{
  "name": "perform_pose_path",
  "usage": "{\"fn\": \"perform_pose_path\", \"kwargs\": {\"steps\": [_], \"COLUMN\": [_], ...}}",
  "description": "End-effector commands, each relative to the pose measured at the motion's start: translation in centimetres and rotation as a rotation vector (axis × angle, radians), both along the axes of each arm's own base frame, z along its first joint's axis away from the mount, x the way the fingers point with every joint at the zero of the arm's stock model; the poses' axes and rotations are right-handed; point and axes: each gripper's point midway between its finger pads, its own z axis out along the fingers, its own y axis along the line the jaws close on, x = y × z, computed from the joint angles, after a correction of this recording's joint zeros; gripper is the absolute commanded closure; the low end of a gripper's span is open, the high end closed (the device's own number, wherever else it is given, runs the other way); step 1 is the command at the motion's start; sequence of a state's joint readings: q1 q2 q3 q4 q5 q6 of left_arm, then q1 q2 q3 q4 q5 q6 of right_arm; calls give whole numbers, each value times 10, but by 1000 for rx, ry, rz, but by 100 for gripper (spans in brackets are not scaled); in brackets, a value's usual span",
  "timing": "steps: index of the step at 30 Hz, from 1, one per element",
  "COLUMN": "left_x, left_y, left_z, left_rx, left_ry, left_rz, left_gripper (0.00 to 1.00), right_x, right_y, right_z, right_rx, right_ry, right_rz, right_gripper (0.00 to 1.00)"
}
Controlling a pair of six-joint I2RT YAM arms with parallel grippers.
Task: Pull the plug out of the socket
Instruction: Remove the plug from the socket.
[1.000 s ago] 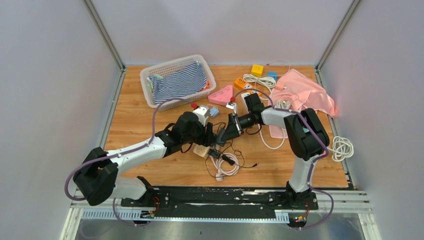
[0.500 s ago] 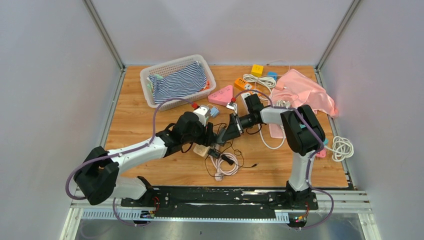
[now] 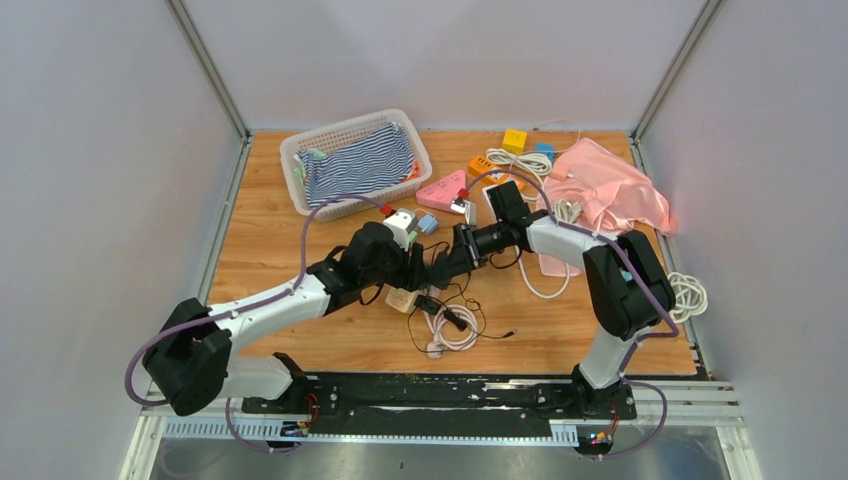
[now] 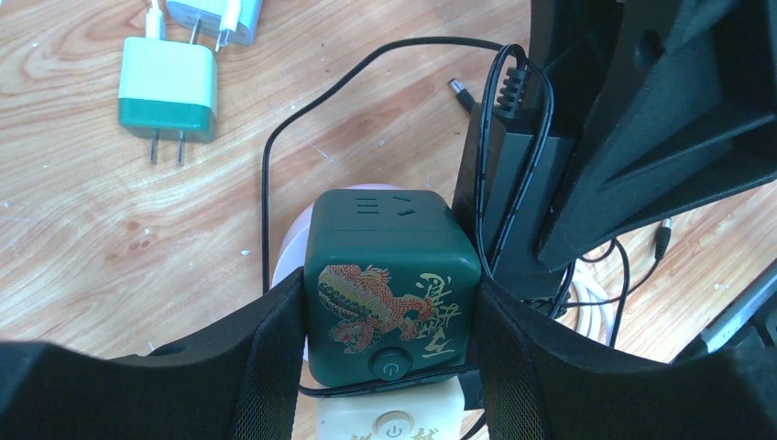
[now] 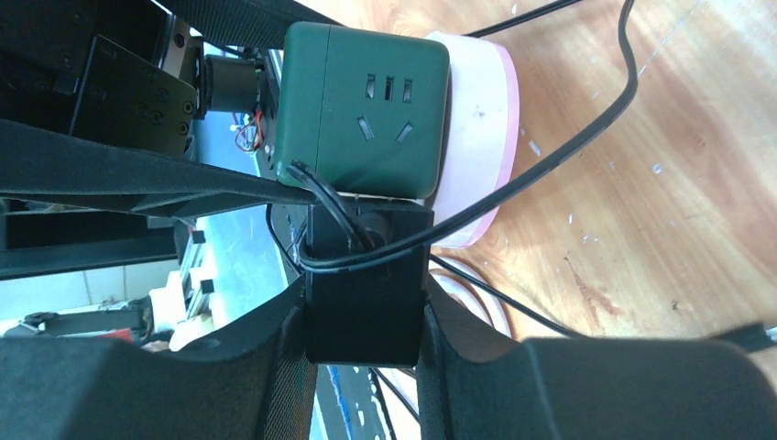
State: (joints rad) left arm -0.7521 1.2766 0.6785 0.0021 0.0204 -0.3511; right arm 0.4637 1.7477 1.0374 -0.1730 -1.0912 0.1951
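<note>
Left wrist view: the left gripper [image 4: 392,316] is clamped on the socket [image 4: 389,275], a dark green cube, with one finger on each side face. The near face carries a red and gold dragon, gold Chinese characters that I cannot read, and a round button with a power symbol. The top face shows slots. The black plug [image 4: 513,211], with its thin cable [image 4: 513,87] wound around it, stands against the socket's right face. A pale cube [image 4: 394,423] with a power button of its own sits just below the socket. A white and green charger [image 4: 168,96] lies apart on the table [image 4: 92,247], its prongs toward the camera.

Right wrist view: the right gripper [image 5: 364,321] is clamped on the plug, which abuts one side of the socket. The prongs cannot be seen. The socket's face shows three short slots and two slanted ones. Behind it lies a white disc [image 5: 481,101] with a pink rim.

Top view: both grippers meet near the table's middle, and the socket between them is largely hidden. A basket [image 3: 340,124] holding a striped cloth [image 3: 355,165] stands far left, and a pink cloth [image 3: 610,185] lies far right.
</note>
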Motion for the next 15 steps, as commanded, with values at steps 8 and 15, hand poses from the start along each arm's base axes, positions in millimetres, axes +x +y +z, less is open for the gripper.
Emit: {"fn": "perform_pose_path", "kwargs": {"steps": [8,15], "left_x": [-13,-13], "left_y": [15,14], "left_z": [-37,-36], "left_rx": [92,88], "left_ry": [107,105], "left_rz": [18,14], "left_gripper": [100,100], "right_x": [13,12], "right_y": [-26,-16], "right_z": [-26,-10], "right_rx": [179,177], "right_ry": [93,42], "right_rz": [70,96], "right_gripper": [100,100]}}
